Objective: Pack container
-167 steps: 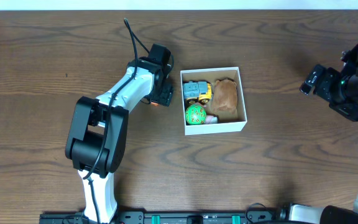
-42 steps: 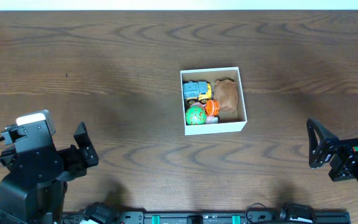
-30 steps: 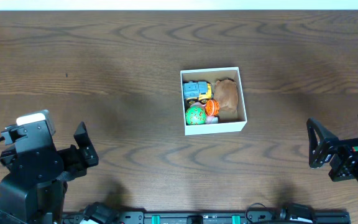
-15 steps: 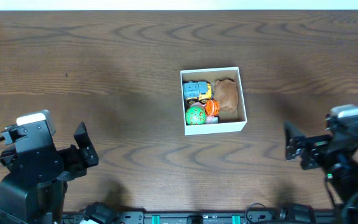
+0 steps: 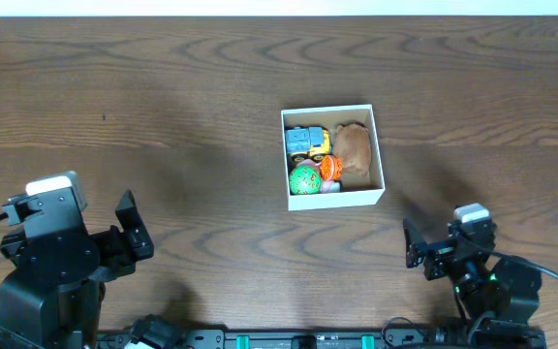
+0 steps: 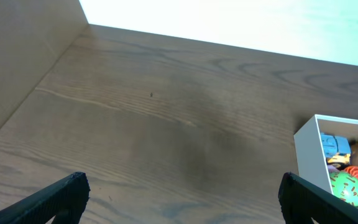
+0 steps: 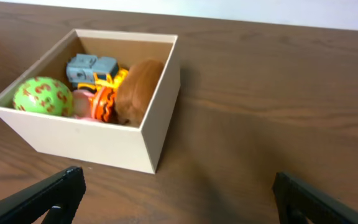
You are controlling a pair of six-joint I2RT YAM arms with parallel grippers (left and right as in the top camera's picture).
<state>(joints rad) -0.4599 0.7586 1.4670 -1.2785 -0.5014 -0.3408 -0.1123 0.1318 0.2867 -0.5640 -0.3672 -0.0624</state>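
The container (image 5: 335,200), a square white box with a tan inside, sits at the table's middle. It holds a blue and yellow truck (image 5: 306,142), a brown plush (image 5: 355,150), a green ball (image 5: 304,178) and an orange toy (image 5: 329,169). My left gripper (image 5: 136,225) is open and empty at the front left, far from the box; its view shows the box wall (image 6: 306,152) at the right. My right gripper (image 7: 179,205) is open and empty off to the front right of the box, above the bare table. The right arm (image 5: 482,276) is at the front right.
Dark wood table (image 5: 163,97) all around the box. A tan wall panel (image 6: 17,56) shows at the left in the left wrist view. The table's far edge meets a white strip (image 5: 279,8).
The orange toy went into the box and the left arm drew back to the front left. In the last second the right arm moved left and toward the front edge. The left arm stayed still.
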